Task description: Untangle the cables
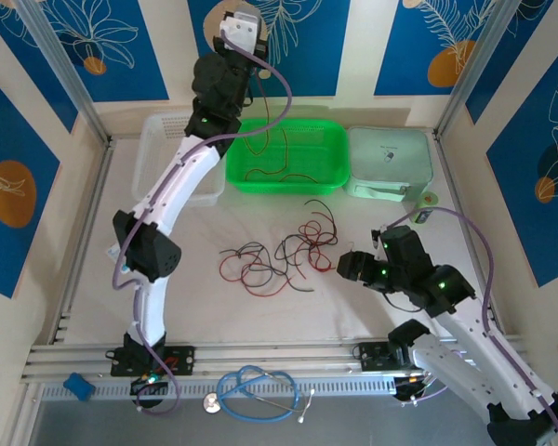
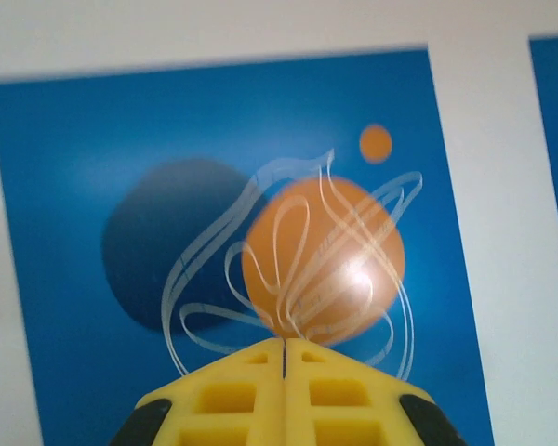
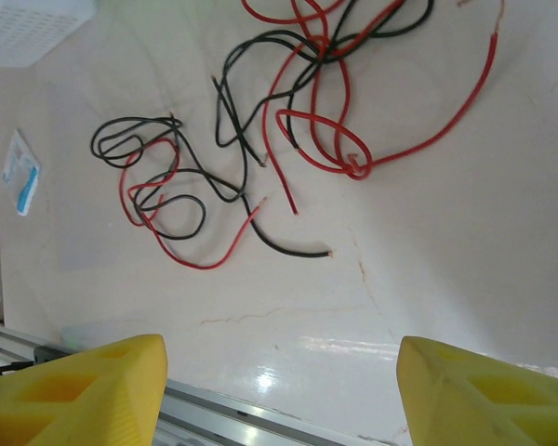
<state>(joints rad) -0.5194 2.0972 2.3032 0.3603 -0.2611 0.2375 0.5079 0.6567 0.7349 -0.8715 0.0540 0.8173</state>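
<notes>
Pale tabletop [image 1: 260, 311] carries the tangle of thin red and black curly cables [image 1: 277, 255] at its middle. The left gripper [image 2: 285, 346] is raised before a blue wall poster [image 2: 74, 232], its yellow fingers [image 2: 232, 400] clenched on a thin red cable. The right gripper [image 3: 281, 362] hovers beside the tangle, fingers spread, empty.

Robot lab cell. Left arm [image 1: 177, 181] and right arm [image 1: 465, 348] bolted to aluminium rail [image 1: 279, 356] at table edge. Extrusion posts [image 1: 60, 70] frame enclosure; printed blue panels [image 1: 344, 46] as walls. Mixed items around white tabletop [image 1: 214, 307]: cables [image 1: 279, 255], green basket [image 1: 288, 186], stethoscope [image 1: 256, 386].
</notes>
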